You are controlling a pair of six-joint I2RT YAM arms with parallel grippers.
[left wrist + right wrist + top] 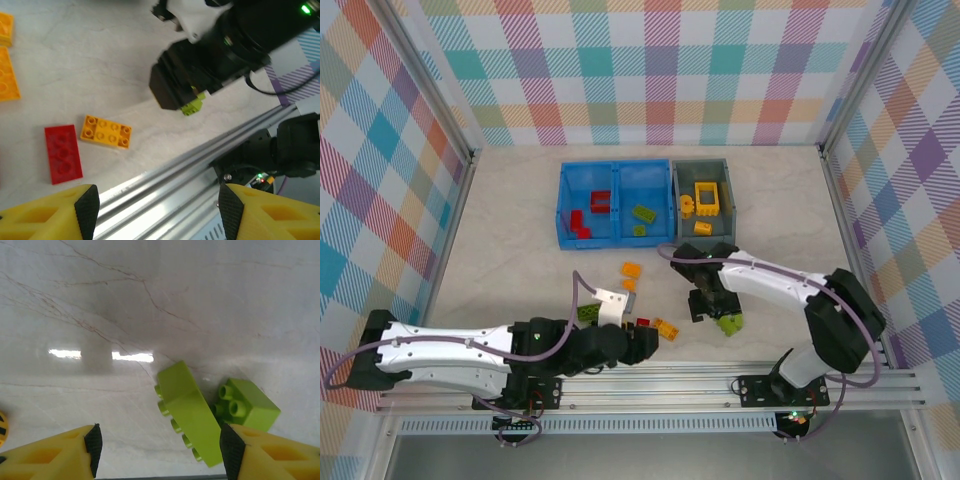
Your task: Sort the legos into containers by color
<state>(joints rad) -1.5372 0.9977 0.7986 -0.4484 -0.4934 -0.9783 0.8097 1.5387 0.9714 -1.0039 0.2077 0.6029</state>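
1. Check the left gripper (156,212): jaws apart and empty, near a red plate (63,154) and a yellow-orange brick (106,131).
2. Check the right gripper (157,452): jaws spread, unclamped, over two lime bricks (187,412).
3. Beyond, locate the blue bin (615,241) and the grey bin (703,166), both holding legos (707,197).

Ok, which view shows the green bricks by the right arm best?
Right wrist: the two green bricks sit close up, studs clear. Top view shows them as a small green blob; left wrist shows a partly hidden sliver.

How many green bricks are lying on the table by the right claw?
2. A longer green brick lies tipped on its side; a smaller green brick sits right beside it. Others may lie hidden.
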